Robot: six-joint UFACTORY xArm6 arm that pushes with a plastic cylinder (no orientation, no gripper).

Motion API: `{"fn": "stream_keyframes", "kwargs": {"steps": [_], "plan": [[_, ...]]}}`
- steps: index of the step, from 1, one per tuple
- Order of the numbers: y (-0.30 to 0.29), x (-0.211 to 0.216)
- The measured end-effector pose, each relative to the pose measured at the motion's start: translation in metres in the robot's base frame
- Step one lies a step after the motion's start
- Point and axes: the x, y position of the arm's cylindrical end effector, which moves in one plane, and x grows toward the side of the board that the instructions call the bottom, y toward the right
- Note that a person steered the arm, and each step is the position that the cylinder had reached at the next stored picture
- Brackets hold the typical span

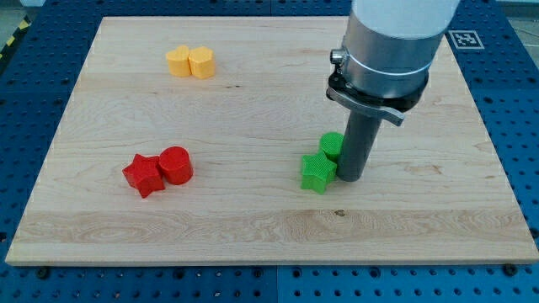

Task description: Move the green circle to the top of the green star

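The arm descends from the view's top right, its silver collar narrowing to a straight dark rod. There is no gripper on this rig, so nothing opens or closes; the rod simply ends in my tip (350, 178), which rests on the wooden board (253, 227) right of centre.

The green circle (331, 145) sits just to the view's left of the rod, and the rod hides its right side, so only part of it can be seen. It appears to be touching the rod, though the overlap makes that hard to confirm. The green star (317, 172) lies directly below and slightly left of the circle, touching it, with its right points just beside my tip. The circle is therefore already on the star's upper side, towards the view's top.

Well apart from these, at the view's left, a red star (143, 175) and a red circle (176, 165) sit pressed together, the star to the left. Near the view's top left, two yellow blocks stand side by side and touching: the left yellow block (178, 61) looks like a heart, and the right yellow block (202, 62) looks hexagonal.

The board lies on a blue perforated table (34, 101).
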Motion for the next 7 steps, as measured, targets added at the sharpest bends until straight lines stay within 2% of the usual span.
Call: {"fn": "stream_keyframes", "kwargs": {"steps": [7], "plan": [[-0.027,-0.015]]}}
